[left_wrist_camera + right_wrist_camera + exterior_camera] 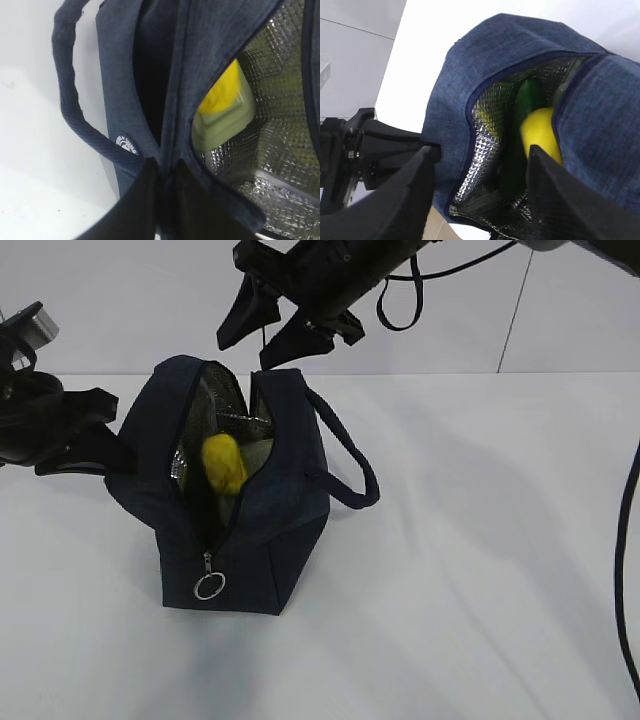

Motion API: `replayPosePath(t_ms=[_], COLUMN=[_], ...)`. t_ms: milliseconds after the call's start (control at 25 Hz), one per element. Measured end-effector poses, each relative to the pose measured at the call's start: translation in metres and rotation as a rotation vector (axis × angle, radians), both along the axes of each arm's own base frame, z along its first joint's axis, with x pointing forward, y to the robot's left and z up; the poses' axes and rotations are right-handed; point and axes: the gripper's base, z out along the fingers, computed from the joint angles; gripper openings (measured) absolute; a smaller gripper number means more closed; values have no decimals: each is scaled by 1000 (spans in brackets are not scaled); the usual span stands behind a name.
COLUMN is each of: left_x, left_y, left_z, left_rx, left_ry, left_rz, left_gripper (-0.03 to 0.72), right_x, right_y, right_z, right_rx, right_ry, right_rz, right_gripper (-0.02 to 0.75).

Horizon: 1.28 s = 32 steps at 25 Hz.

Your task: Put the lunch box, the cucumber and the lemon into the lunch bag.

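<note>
While the exterior view shows only the lemon (224,464) and the lunch box inside the lunch bag (270,530), the right wrist view adds the cucumber (527,100), the left wrist view a closer look at the lunch box (225,122). Right gripper (272,328) hovers above, jaws apart; left gripper (162,200) has its jaws clamped on the bag's edge.

White table (480,570), pale grey panelled wall (120,300) behind.

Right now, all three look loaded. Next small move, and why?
Probably lower the right gripper and grip the bag's right edge. It hangs open and empty above the lunch bag, with the lemon, cucumber and lunch box already inside. The left gripper pinches the bag's edge.
</note>
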Motion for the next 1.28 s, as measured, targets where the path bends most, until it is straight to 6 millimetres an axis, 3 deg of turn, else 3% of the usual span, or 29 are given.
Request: replayPosePath(t_ms=[200, 440, 840, 1040, 1280], left_x=[0, -1, -1, -2, -3], left_y=[0, -1, -1, -2, -2], left_z=[0, 0, 0, 0, 0], left_rx=[-1, -6, -9, -13, -15], left_ry=[2, 9, 13, 20, 26], left_rz=[-2, -7, -11, -18, -23], left_gripper=[17, 17, 17, 17, 17], right_x=[-1, -18, -72, -82, -79], right_y=[-2, -21, -49, -42, -39], right_z=[4, 35, 11, -11, -28], right_rx=[-15, -151, -286, -197, -135], right_ry=[-17, -143, 12, 139, 128], right_rz=[-1, -16, 14, 21, -42], right_gripper=[445, 445, 444, 444, 443])
